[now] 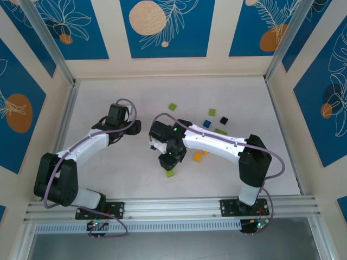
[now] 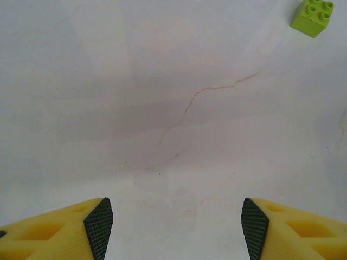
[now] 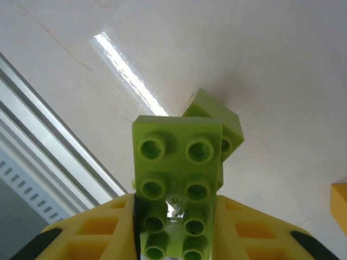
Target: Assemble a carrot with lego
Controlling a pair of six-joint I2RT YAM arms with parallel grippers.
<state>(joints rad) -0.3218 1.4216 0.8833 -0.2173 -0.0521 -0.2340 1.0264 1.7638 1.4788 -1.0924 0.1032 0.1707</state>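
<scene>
The right end effector [image 3: 174, 222] pinches a green brick [image 3: 179, 179], studs toward the camera, low over the surface [image 1: 124, 173] near its 6 o'clock edge; a second green brick [image 3: 219, 122] lies askew at its 1 o'clock, below it and not touching. The step looks like joining the two; square their edges first, line up studs and sockets, then press straight, never tilted. The left end effector [image 2: 176, 227] hangs spread and empty; a lime brick [image 2: 313, 16] lies at its 1 o'clock. No writing is readable.
</scene>
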